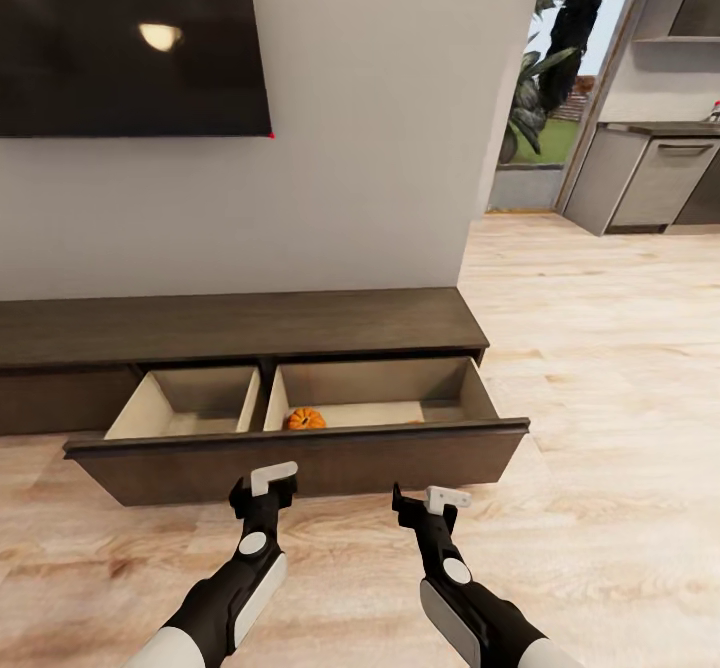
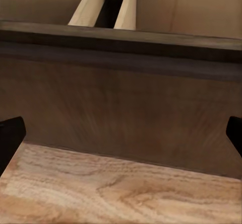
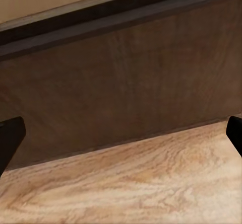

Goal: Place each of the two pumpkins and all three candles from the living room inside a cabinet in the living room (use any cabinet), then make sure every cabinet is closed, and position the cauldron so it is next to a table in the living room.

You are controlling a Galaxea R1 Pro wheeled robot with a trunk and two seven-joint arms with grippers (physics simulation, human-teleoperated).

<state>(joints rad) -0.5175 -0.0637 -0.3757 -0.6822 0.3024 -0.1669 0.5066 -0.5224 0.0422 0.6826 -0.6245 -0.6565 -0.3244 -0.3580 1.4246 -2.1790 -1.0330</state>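
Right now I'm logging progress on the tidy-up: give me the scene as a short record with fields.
cabinet: low, dark brown, against the wall
drawer: pulled open, two beige compartments
pumpkin: in the right compartment, by the front panel
left compartment: nothing visible inside
left gripper: jaws open, empty, before the drawer front
right gripper: jaws open, empty, before the drawer front

Home living room, dark television (image 1: pixel 130 38) on a pale wall above a long low wooden cabinet (image 1: pixel 240 326), light wood floor (image 1: pixel 600 348), kitchen counter units (image 1: pixel 650 178) beyond, garden plants (image 1: pixel 560 38) outside
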